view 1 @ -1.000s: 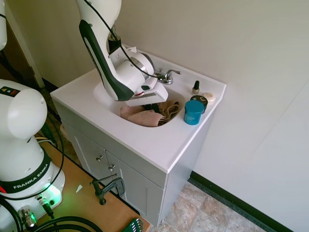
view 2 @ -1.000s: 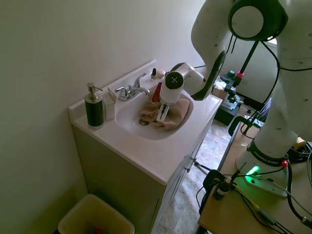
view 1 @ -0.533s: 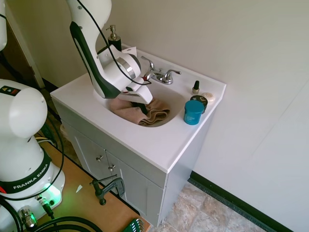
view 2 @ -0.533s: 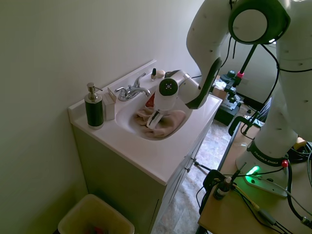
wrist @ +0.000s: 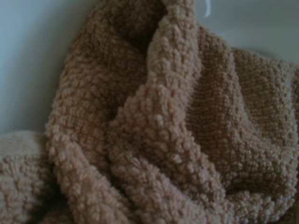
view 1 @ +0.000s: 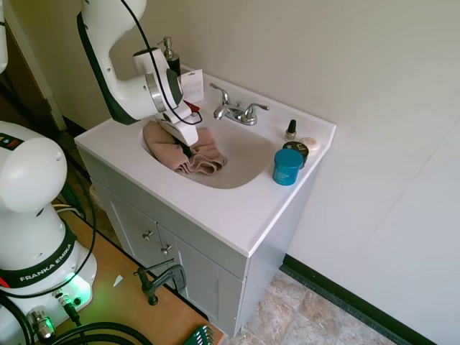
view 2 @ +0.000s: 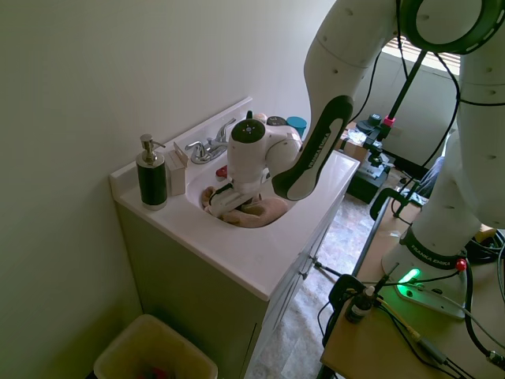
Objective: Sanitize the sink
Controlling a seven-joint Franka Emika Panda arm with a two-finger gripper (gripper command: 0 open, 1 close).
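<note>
One sink [view 1: 244,162] is sitting in the white vanity top, its right half lying bare. The gripper [view 1: 185,147] is pinching a tan towel [view 1: 188,153] bunched against the basin's left edge, near the faucet [view 1: 236,111].

Two wide cameras are looking down on the sink [view 1: 248,154] [view 2: 207,207] from opposite sides, both taking in the faucet [view 1: 236,111] [view 2: 207,148]; the wrist camera is hovering close over a tan towel [wrist: 154,135].

White vanity top [view 1: 237,212] bears teal jar [view 1: 288,167], soap dispenser [view 2: 151,172].
</note>
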